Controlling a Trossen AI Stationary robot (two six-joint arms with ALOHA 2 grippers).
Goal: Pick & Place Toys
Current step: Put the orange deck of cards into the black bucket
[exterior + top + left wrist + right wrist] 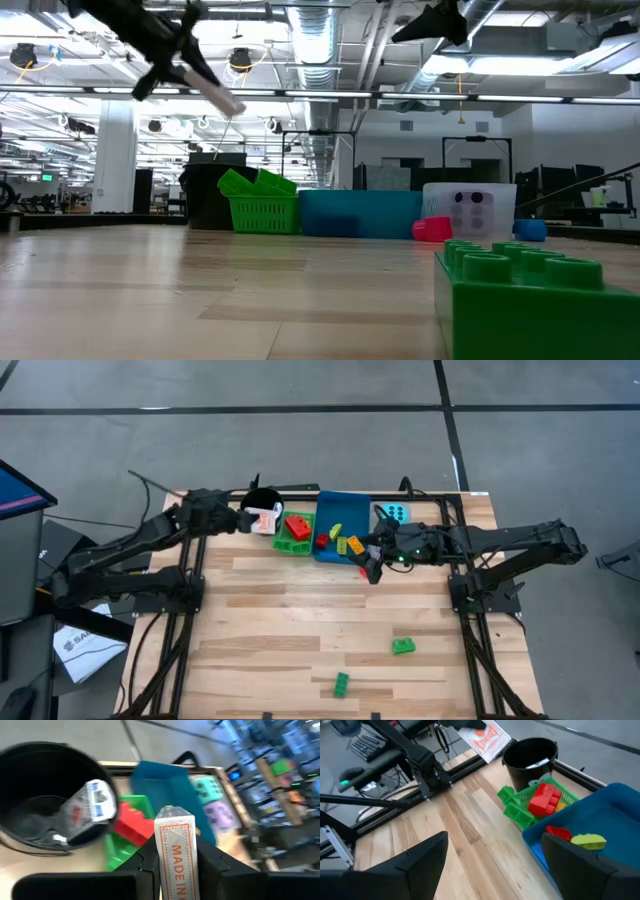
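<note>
Black cup point(35, 795) holds 1 card pack point(90, 807).

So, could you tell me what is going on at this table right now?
The left claw is shut on a white card pack, held up near the black cup, which already holds another pack. The right claw is open and empty, above the blue tray by the table's far edge. A red brick sits in the green tray, and two green bricks wait on the table.

Bright overhead lighting, blurred left-wrist view.
</note>
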